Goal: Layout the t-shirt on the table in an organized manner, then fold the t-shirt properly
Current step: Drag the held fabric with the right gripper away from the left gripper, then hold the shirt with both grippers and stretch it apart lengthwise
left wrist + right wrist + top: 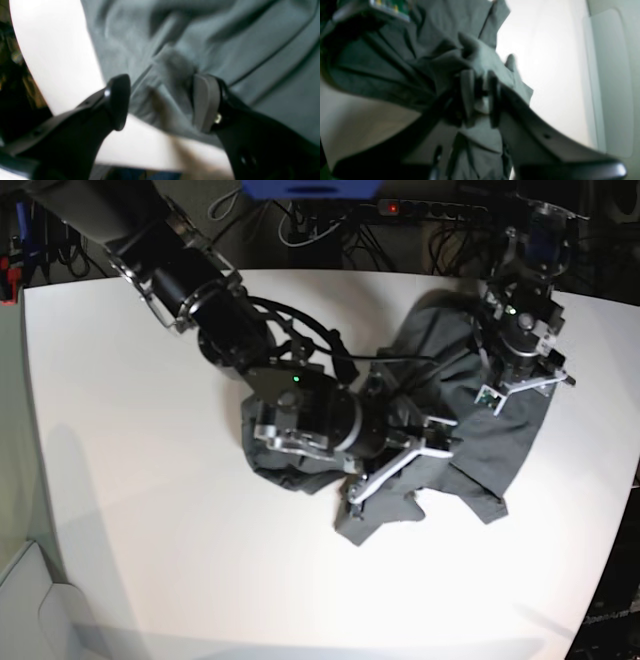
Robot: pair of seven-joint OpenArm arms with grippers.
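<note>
Cloth bunches mid-tabletop (150, 510): my t-shirt (470, 450) lies crumpled. Right gripper (480, 93) jaws open above a fold; left gripper (160, 102) jaws gape over its hem. I fear that fold slipping, re-crumpling everything.

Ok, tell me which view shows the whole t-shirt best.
The base view: it alone shows the t-shirt's full crumpled outline on the table, though both arms cover part. The left wrist view shows only one edge; the right wrist view shows blurred bunched folds.
</note>
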